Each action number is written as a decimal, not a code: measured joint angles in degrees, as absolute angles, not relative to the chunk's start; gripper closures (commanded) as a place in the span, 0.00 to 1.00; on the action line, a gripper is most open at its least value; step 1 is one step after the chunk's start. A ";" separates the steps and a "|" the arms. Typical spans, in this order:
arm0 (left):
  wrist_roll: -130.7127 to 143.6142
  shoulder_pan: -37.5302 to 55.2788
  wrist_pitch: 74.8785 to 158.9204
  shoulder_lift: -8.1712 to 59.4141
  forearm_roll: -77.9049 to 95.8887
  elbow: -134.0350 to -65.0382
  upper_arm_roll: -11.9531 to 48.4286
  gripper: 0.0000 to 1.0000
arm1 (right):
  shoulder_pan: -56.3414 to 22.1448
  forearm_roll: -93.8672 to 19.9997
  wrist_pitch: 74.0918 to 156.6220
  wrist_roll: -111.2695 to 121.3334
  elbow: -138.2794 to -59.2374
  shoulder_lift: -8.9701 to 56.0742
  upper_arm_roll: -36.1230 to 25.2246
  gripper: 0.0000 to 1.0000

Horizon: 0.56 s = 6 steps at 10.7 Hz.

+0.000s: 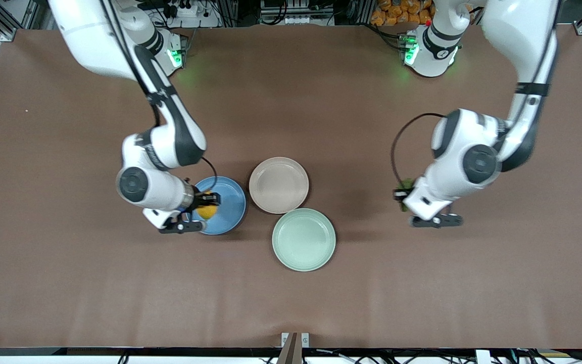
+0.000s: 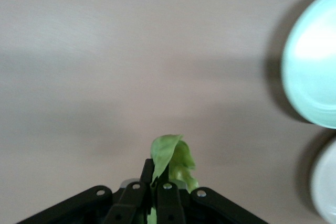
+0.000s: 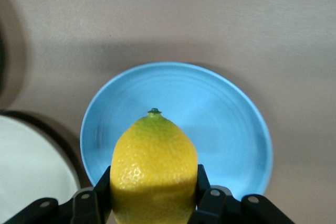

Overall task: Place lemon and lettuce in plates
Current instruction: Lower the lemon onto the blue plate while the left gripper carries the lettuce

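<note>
My right gripper point(image 1: 209, 202) is shut on the yellow lemon point(image 1: 207, 211) and holds it over the blue plate point(image 1: 231, 205). In the right wrist view the lemon point(image 3: 154, 171) sits between the two fingers above the blue plate point(image 3: 226, 124). My left gripper point(image 1: 401, 196) is shut on the green lettuce point(image 1: 405, 184) and holds it above bare table toward the left arm's end. In the left wrist view the lettuce point(image 2: 170, 156) sticks out from the closed fingers. The beige-pink plate point(image 1: 278, 185) stands empty beside the blue one.
A pale mint-green dish point(image 1: 303, 239) stands empty, nearer to the front camera than the beige-pink plate, and shows in the left wrist view point(image 2: 312, 72). The brown table point(image 1: 68, 283) stretches wide around the three dishes.
</note>
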<state>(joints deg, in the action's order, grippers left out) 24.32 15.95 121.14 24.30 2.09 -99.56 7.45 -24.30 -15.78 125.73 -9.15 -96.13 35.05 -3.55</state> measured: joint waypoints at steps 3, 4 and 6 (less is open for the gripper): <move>31.91 21.63 121.18 25.12 2.31 -98.20 7.61 1.00 | -24.22 -15.84 126.16 -9.25 -95.51 36.71 -3.97 0.33; 32.16 21.71 121.38 25.53 3.89 -98.05 8.01 1.00 | -24.20 -15.84 126.10 -9.25 -95.51 36.74 -4.04 0.07; 33.16 21.76 122.70 26.26 7.00 -97.86 10.12 1.00 | -24.21 -15.79 126.04 -9.23 -95.51 36.93 -4.08 0.00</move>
